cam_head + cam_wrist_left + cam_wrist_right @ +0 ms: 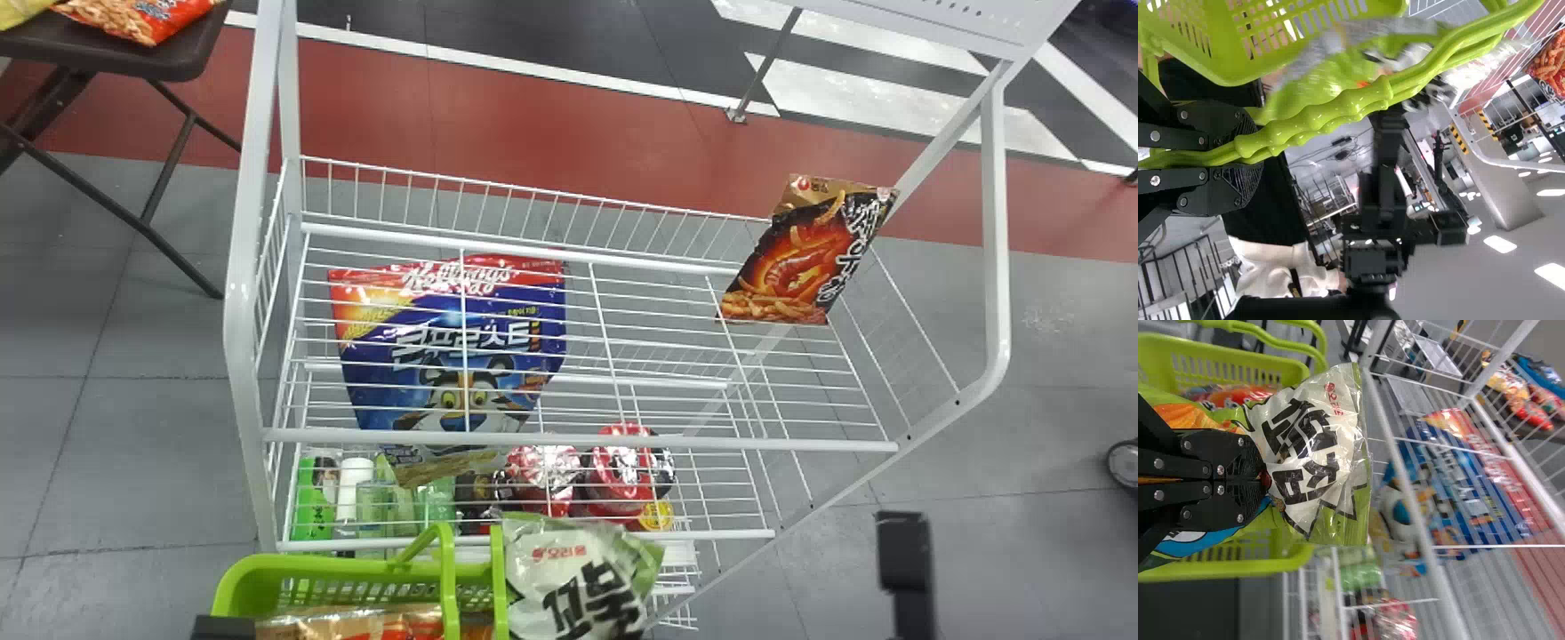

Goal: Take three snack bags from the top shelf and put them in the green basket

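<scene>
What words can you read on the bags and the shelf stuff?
"Kellogg's": blue bag, across its red top.
"콘푸로스트": blue bag, lower down.
"꼬북": white-and-green bag, big black letters.
Dark bag: big white letters, too unclear to read.
Red tubs: too small or blurred to read, like the bags' smaller print.

Green basket (244, 582): plastic, perforated, handles raised; in front of the top shelf (711, 442), toward that shelf's left end. Orange-red bag (356, 624): inside the basket, partly hidden. White-and-green bag (569, 582): glossy, creased, with bold black print; held tilted at the basket's right edge. Black-and-red bag (800, 258): shrimp and snack sticks pictured; leaning aslant at the shelf's back right corner, printed face exposed.
</scene>
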You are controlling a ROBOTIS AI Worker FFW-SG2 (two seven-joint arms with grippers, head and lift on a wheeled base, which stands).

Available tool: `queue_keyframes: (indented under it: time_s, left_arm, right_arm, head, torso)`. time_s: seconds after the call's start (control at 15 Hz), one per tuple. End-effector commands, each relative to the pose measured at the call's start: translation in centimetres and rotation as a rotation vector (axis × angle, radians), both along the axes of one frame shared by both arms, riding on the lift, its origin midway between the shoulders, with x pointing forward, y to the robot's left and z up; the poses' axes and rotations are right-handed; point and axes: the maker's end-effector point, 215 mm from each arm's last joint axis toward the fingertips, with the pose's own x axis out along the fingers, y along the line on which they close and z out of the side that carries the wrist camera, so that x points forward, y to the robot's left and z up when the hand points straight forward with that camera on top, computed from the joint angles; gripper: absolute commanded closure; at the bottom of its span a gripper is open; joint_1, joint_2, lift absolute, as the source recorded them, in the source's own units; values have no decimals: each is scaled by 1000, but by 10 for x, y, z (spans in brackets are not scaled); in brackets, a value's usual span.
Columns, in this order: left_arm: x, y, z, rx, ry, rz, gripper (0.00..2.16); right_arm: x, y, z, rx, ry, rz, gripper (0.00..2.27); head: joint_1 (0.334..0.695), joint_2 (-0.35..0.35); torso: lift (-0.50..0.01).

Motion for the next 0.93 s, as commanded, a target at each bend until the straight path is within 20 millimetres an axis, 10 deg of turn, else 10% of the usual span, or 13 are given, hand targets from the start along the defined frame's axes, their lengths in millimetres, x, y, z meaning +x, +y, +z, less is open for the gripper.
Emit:
queue_keyframes:
  time_s: [0.0, 0.47, 0.53, 0.6, 0.67, 0.87]
  left_arm:
    - [-2, -4, 2, -3, -4, -12, 1487]
    - [-4, -1, 5, -1, -8, -13, 1487]
    - [-4, 0, 6, -2, -9, -13, 1487]
    - [-4, 1, 5, -1, -7, -11, 1487]
    - [-3, 2, 5, 0, -7, -8, 1487]
    - [0, 3, 4, 4, -11, -3, 1487]
  right_arm:
    - [-19, 26, -30, 74, 98, 24, 2128]
    - [13, 58, -84, -87, -9, 94, 2074]
    - [9, 54, -88, -123, 4, 112, 1639]
    - [8, 53, -86, -133, 2, 116, 586]
    - [8, 51, -80, -148, -11, 122, -1]
    - [13, 48, -50, -184, -95, 130, 46]
  head:
    - [695, -350]
    - [695, -350]
    - [695, -350]
    - [695, -350]
    - [695, -350]
    - [695, -350]
  torso:
    - [-31]
    - [-31]
    - [-31]
    - [-31]
    - [-31]
    - [-31]
